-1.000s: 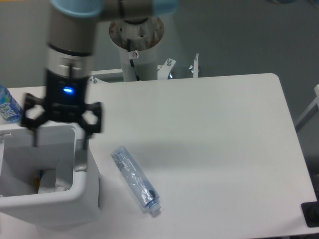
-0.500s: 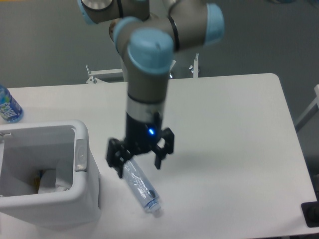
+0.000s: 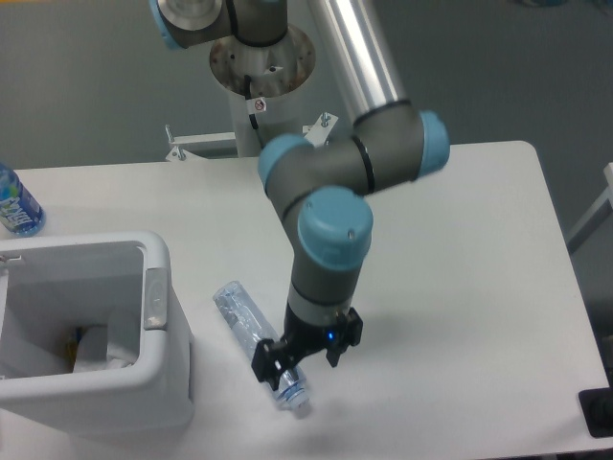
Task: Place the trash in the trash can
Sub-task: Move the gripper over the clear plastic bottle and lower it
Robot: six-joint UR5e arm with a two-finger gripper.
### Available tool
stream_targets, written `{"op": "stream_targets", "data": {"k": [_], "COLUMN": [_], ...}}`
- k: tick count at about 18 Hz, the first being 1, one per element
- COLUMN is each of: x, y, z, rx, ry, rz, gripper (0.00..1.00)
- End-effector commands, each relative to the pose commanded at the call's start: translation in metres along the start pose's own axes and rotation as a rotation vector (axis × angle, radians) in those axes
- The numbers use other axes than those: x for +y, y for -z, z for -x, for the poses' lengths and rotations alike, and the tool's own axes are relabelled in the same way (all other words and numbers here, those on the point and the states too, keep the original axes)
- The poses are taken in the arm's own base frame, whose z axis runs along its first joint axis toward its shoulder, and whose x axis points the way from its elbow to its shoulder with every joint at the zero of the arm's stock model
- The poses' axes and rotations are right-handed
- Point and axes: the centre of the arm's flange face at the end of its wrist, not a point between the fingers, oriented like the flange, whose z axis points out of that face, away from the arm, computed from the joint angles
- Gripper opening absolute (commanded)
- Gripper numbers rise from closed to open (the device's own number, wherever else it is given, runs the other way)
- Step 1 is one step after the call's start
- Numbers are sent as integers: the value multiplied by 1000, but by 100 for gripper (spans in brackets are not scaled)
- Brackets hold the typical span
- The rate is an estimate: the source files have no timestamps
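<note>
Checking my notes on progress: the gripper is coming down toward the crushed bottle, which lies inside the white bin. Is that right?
Not quite. The gripper is coming down toward the crushed bottle, but the bottle lies on the table, right of the white bin, not inside it. The camera view shows this.

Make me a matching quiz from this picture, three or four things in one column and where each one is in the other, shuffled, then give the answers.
Things:
1. crushed bottle
2. trash can
3. water bottle
4. gripper

Places:
A. far left edge of the table
B. lying flat beside the bin
C. low over the bottle's cap end
D. front left corner of the table

Pairs: 1-B, 2-D, 3-A, 4-C
</note>
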Motion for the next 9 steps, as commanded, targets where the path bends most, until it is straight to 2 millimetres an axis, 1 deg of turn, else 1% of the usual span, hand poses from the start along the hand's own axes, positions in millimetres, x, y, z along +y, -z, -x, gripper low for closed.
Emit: {"op": "stream_targets", "data": {"k": [1,2,7,9], "x": [0,-1,-3,-2], "y": [-11,-19,-31,-35], "z": [2,4,5,-6], "rx": [-29,-46,-61,-62], "ry": [8,18,39,26], "rz": [10,14,8,-4], "gripper": [100,100,100,100]}}
